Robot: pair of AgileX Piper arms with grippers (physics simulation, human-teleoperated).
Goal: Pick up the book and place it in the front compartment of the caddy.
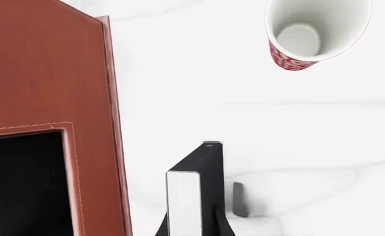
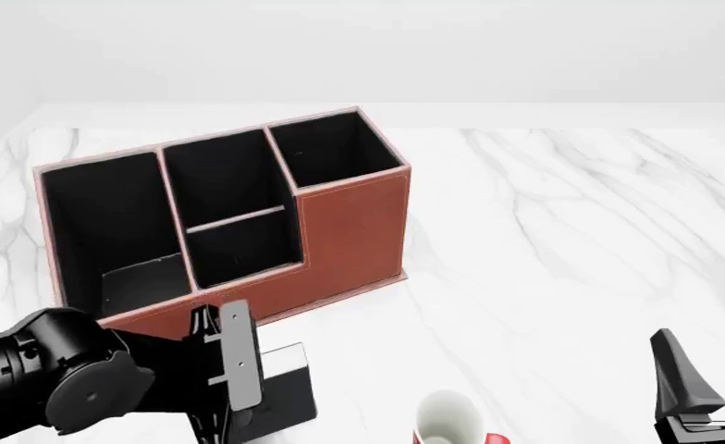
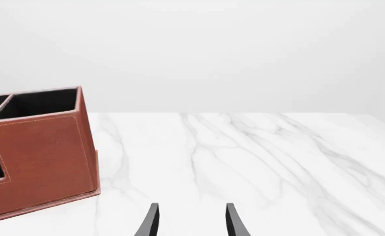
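Black book (image 2: 286,393) half hidden behind left gripper (image 2: 233,388), caddy (image 2: 350,231) beyond.

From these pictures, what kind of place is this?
Probably a simulated desk or office tabletop: a white marble-look table carries a leather-look caddy, a mug and a small book, against plain white walls.

no words, numbers or brand marks can be read anywhere; the mug (image 1: 314,33) bears only a red-and-white pattern, no lettering.

mug (image 2: 451,421) cut off below, book (image 2: 282,400) partly behind left end effector (image 2: 229,407)
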